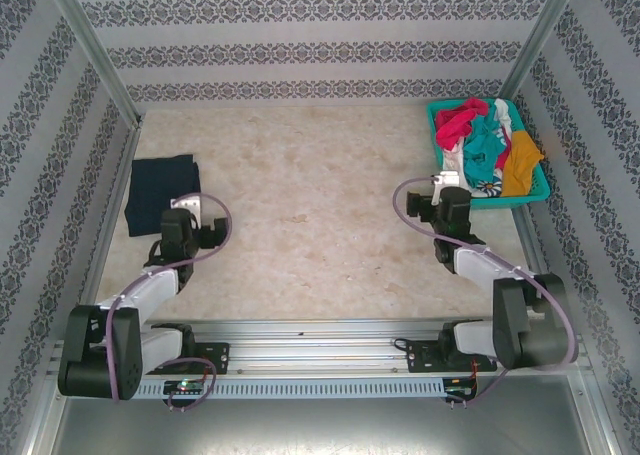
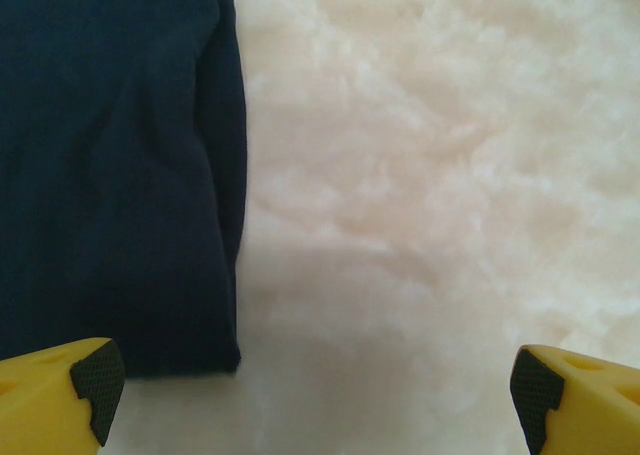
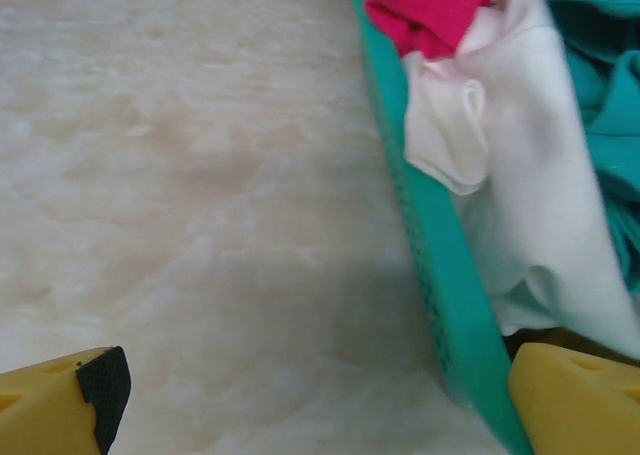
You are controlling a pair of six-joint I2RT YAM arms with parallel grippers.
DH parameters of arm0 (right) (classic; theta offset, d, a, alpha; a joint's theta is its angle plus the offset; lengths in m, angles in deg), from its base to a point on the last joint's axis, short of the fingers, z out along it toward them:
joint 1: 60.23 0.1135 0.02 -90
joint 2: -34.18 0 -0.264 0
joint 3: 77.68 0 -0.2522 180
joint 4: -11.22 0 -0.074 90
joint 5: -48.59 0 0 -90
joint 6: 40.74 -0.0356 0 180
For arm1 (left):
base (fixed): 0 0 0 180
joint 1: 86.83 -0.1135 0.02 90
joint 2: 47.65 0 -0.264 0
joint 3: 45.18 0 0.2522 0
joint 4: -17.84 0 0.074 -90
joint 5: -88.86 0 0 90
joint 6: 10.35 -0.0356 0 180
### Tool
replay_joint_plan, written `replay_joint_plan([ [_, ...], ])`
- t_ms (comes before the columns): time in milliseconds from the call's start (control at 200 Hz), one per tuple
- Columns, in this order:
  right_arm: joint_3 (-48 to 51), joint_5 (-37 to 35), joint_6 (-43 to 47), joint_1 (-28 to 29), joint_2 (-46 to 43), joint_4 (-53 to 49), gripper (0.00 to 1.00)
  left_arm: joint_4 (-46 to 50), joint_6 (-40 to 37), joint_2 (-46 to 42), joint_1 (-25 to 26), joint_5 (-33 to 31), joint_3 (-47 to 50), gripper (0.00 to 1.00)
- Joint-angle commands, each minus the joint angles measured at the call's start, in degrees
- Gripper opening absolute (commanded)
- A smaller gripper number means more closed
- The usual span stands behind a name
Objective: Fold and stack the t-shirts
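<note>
Left arm reaches forward, the left gripper (image 1: pixel 193 218) low by the folded navy shirt's (image 1: pixel 160 190) right edge, fingers spread wide, empty. The right gripper (image 1: pixel 447 188) hangs at the basket's (image 3: pixel 430 245) near-left corner, equally agape, seemingly touching nothing; the other shirts (image 1: pixel 485 140) lie heaped inside.

I work in a small test booth, not a real home. My table (image 1: pixel 300 235) has a pale stone look. The walls (image 1: pixel 300 35) on the left, right and far sides wear paper with dark flower stripes (like a bedroom would). But shiny metal posts (image 1: pixel 100 60) hold the corners, and my arms (image 1: pixel 150 293) are bolted to a metal rail (image 1: pixel 320 337) at the near edge. A teal basket (image 1: pixel 515 201) of shirts (image 1: pixel 480 140) sits far right.
</note>
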Motion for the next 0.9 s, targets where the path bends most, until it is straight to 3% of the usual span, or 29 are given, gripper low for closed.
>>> replay_joint_plan([
  [0, 2.6, 1.3, -1.7, -1.8, 4.7, 12.9, 0.98, -14.1, -2.1, 3.4, 0.3, 1.2, -0.7, 1.00],
  [140, 3.5, 2.4, -2.8, -2.8, 9.7, 19.9, 0.98, -22.3, -0.8, 11.0, 0.2, 1.9, -2.6, 1.00],
  [295, 4.0, 4.2, -2.7, -3.1, 10.0, 20.5, 0.98, -18.2, -3.2, 15.1, 0.2, 2.0, -7.6, 1.00],
  [420, 4.0, 5.3, -2.2, -3.1, 10.5, 21.0, 0.98, -28.1, -3.9, 18.4, -0.1, -0.3, -5.0, 1.00],
  [520, 4.1, 5.3, -2.2, -3.1, 10.4, 21.1, 0.98, -34.4, -3.8, 24.2, -0.9, 1.3, -4.4, 1.00],
  [894, 3.9, 5.6, -1.6, -2.9, 10.7, 21.2, 0.98, -34.7, -3.7, 24.1, -1.0, 1.3, -4.0, 1.00],
])
